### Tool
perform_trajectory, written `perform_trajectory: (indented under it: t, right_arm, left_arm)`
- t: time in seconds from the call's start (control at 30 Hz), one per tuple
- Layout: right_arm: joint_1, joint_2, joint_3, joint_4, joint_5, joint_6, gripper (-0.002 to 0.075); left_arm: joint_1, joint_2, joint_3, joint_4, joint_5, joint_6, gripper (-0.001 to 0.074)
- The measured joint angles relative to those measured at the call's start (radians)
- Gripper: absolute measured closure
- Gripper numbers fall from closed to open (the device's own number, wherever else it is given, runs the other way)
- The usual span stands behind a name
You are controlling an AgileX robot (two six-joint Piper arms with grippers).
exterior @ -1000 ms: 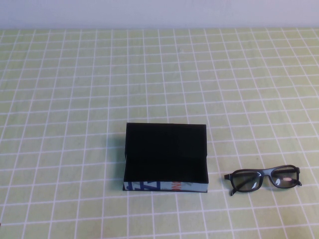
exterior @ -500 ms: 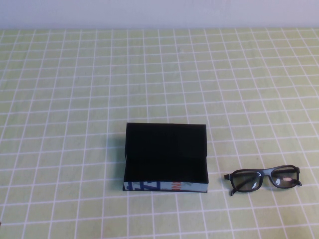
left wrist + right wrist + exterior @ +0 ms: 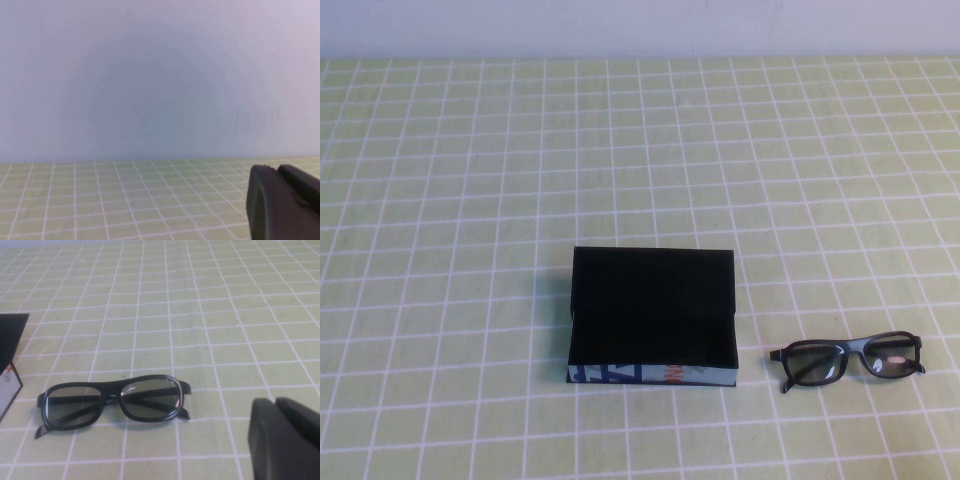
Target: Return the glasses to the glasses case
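Observation:
The glasses case (image 3: 652, 310) lies open in the middle of the table, its flap lid laid back and its blue, white and orange side facing me. The black-framed glasses (image 3: 852, 352) lie on the cloth just right of it, apart from it, arms folded. Neither gripper shows in the high view. In the right wrist view the glasses (image 3: 116, 396) lie ahead of my right gripper (image 3: 274, 401), which is shut and empty, and a corner of the case (image 3: 9, 332) shows. My left gripper (image 3: 276, 168) is shut and empty above bare cloth, facing the wall.
A green cloth with a white grid (image 3: 470, 200) covers the table. A pale wall (image 3: 640, 25) rises at the far edge.

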Motion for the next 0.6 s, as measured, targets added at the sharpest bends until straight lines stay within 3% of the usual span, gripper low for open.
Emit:
perform_trajectory:
  t: [0.37,0.6]
  right_arm:
    - [0.0,0.0,0.0,0.0,0.0,0.0,0.0743]
    - [0.0,0.0,0.0,0.0,0.0,0.0,0.0743]
  left_arm:
    - [0.0,0.0,0.0,0.011,-0.003,0.048,0.0739]
    - [0.0,0.0,0.0,0.011,0.212,0.046,0.0739]
